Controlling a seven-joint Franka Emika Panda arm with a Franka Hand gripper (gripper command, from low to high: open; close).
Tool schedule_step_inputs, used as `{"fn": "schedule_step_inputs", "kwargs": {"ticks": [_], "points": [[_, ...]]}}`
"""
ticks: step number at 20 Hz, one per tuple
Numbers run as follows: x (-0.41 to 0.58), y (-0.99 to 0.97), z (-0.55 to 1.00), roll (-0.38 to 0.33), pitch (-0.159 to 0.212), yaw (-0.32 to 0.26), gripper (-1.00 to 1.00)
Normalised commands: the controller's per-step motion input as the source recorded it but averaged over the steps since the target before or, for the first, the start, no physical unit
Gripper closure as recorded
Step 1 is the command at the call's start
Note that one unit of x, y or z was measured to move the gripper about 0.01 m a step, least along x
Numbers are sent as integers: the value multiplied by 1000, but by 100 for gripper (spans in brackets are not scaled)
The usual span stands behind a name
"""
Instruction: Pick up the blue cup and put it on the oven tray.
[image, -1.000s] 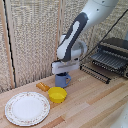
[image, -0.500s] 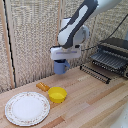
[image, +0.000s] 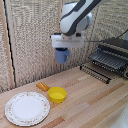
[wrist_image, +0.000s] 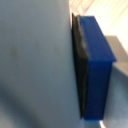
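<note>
The blue cup (image: 61, 56) hangs in the air well above the wooden table, held under my gripper (image: 63, 51), which is shut on it. In the wrist view the cup's pale blue wall (wrist_image: 35, 60) fills most of the picture, with a dark blue finger pad (wrist_image: 97, 65) pressed against it. The oven tray (image: 109, 61), a dark wire rack, juts out of the toaster oven (image: 116, 47) at the exterior view's right, some way off from the cup and lower than it.
A yellow bowl (image: 57, 94) sits on the table below the cup, with a small orange object (image: 43, 86) beside it. A round white patterned plate (image: 27, 107) lies at the exterior view's left. A woven screen stands behind.
The arm has risen with the blue cup from the table surface near the yellow bowl to well above it.
</note>
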Motion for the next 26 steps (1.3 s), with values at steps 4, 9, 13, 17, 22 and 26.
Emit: {"fn": "schedule_step_inputs", "kwargs": {"ticks": [4,9,13,17,22,26], "points": [[126,-974,736,14,66,-51,100],[5,-966,535,28,100,-46,100],[0,-985,396,32,129,-35,100],[0,-921,297,29,131,-60,100],[0,-917,240,8,111,-74,100],[0,-940,201,2,96,-73,100]]}}
